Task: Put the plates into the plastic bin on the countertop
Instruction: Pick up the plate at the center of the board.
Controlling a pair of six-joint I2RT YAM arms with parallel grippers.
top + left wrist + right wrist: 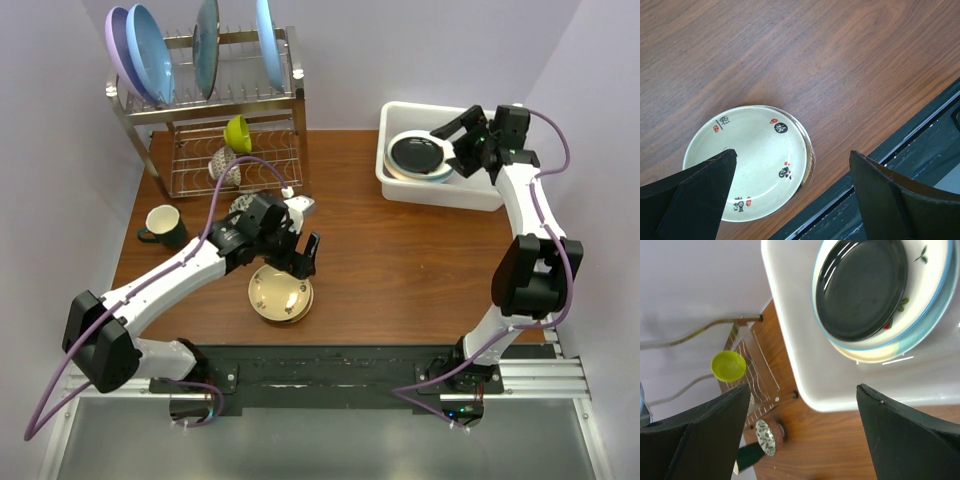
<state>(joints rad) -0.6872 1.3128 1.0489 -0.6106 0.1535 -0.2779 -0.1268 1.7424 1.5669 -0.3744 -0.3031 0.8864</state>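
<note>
In the bin [790,315], black plate [860,287] hides lower plates [932,290].

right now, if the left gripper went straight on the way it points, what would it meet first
Probably the round cream plate with red and black marks: the open left gripper points down at its right edge, with reddish-brown wooden countertop beside it. Depth unclear.

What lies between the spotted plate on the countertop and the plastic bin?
Nothing: the top view shows only bare countertop between the plate and the bin.
</note>
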